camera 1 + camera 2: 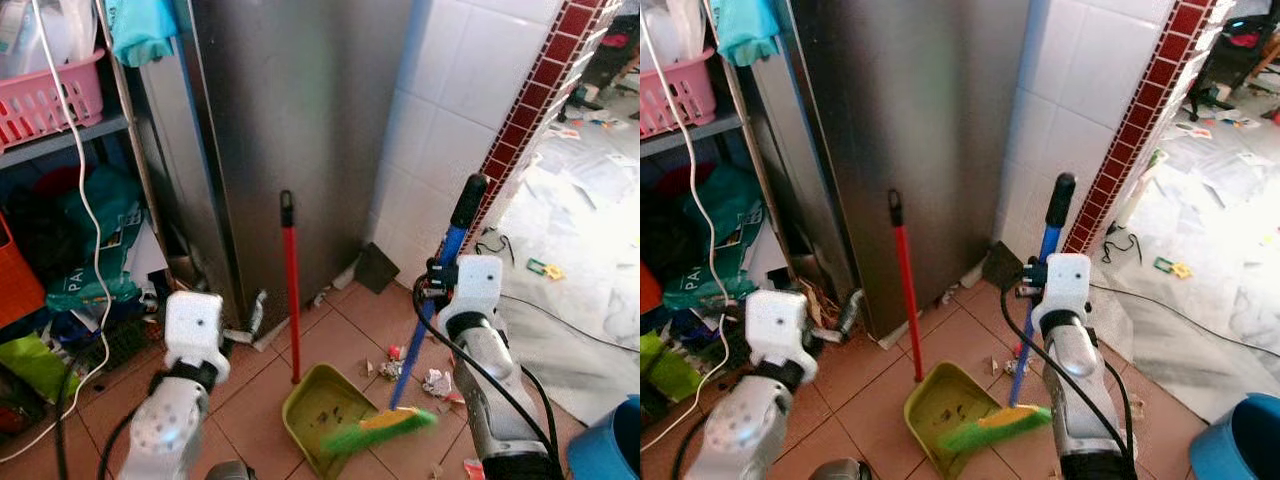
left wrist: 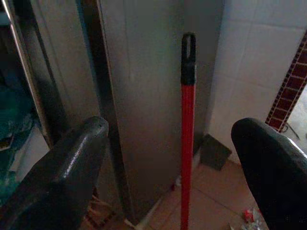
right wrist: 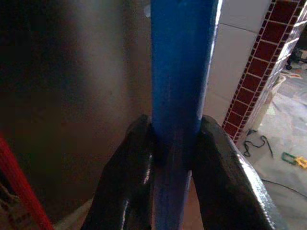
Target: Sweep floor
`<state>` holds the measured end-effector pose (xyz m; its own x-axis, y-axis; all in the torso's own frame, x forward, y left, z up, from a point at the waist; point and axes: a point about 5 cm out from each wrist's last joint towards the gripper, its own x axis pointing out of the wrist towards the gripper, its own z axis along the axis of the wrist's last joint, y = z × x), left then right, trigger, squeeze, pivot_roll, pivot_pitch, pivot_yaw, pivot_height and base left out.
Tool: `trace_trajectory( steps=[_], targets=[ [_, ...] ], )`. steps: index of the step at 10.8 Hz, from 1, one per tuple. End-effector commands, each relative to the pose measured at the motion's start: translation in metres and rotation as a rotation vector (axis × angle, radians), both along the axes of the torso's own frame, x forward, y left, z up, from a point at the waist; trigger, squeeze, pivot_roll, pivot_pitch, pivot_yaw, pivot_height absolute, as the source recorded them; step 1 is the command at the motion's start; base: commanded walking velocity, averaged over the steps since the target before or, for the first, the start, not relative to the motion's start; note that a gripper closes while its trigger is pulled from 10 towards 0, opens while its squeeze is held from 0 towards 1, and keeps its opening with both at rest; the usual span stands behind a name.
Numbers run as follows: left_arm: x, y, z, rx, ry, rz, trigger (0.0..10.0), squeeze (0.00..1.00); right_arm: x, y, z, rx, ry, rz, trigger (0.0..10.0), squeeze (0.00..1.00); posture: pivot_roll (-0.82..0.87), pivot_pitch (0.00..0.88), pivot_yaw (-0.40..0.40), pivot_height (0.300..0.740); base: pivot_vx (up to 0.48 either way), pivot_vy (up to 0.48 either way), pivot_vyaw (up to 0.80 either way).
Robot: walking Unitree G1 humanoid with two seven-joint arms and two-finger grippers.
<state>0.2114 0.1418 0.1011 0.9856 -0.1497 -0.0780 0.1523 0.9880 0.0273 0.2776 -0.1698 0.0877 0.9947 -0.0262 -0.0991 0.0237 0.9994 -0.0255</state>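
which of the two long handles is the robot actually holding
The blue broom handle, clamped in the right hand. The red dustpan handle stands free before the open left hand.

Broom head [image 1: 380, 432] blurring into green-yellow smear. Dustpan [image 1: 318, 412] front edge running off picture bottom. Litter scraps [image 1: 436, 382] too small to identify. Blue bucket [image 1: 606, 446] cropping at corner.

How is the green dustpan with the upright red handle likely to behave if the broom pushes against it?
The dustpan looks like thin plastic, so probably light and apt to slide on the smooth tiles. Its tall red handle stands unheld, so it may tip.
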Motion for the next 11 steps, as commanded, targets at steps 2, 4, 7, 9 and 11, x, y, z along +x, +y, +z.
trace_trajectory(
  steps=[2,4,7,9,11],
  targets=[
    [0.002,-0.003,0.002,0.001,0.012,-0.068,10.0,0.00,0.004,-0.008,0.006,-0.004,-0.033,-0.026,0.0,0.00,-0.01,0.000,-0.028,0.740,0.000,0.000,0.00],
    [0.005,-0.004,0.001,0.009,0.021,-0.087,10.0,0.00,0.006,-0.009,0.005,0.003,-0.020,-0.033,0.0,0.00,-0.02,0.000,-0.030,0.740,0.000,0.000,0.00],
    [0.010,-0.001,0.004,0.015,0.010,-0.067,10.0,0.00,0.013,-0.006,0.008,-0.002,-0.037,-0.017,0.0,0.00,-0.01,0.000,-0.025,0.740,0.000,0.000,0.00],
    [0.012,0.001,0.006,0.023,0.006,-0.065,10.0,0.00,0.016,-0.004,0.010,0.007,-0.046,-0.018,0.0,0.00,-0.01,0.000,-0.016,0.740,0.000,0.000,0.00],
    [0.013,0.001,0.006,0.025,0.006,-0.068,10.0,0.00,0.017,-0.003,0.010,0.010,-0.048,-0.022,0.0,0.00,-0.01,0.000,-0.011,0.740,0.000,0.000,0.00]
  ],
)
